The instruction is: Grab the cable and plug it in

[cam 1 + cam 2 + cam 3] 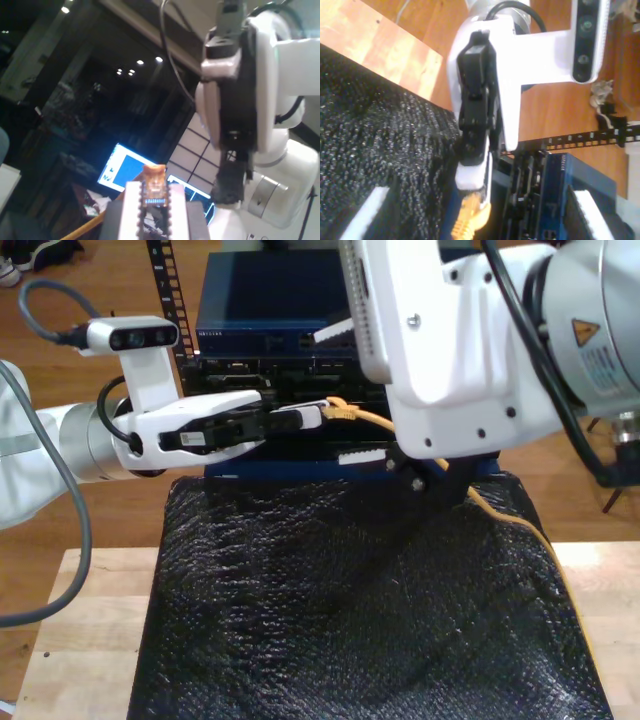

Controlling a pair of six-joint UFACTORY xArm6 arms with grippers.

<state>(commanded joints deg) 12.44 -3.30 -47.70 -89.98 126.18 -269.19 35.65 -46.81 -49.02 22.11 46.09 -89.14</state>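
I see a black textured mat [350, 620] draped over a wooden table [90, 630], blue rack equipment [270, 315] behind it, wood floor [70, 380] beyond.

Warm wooden floor [260, 270] all around. Pale wooden table [80, 640] near, covered with black glittery mat [350, 620]. Farther, dark blue equipment rack [270, 315]. In the first wrist view, dark ceiling with small round lights [140, 62] and glowing blue screens [125, 172].
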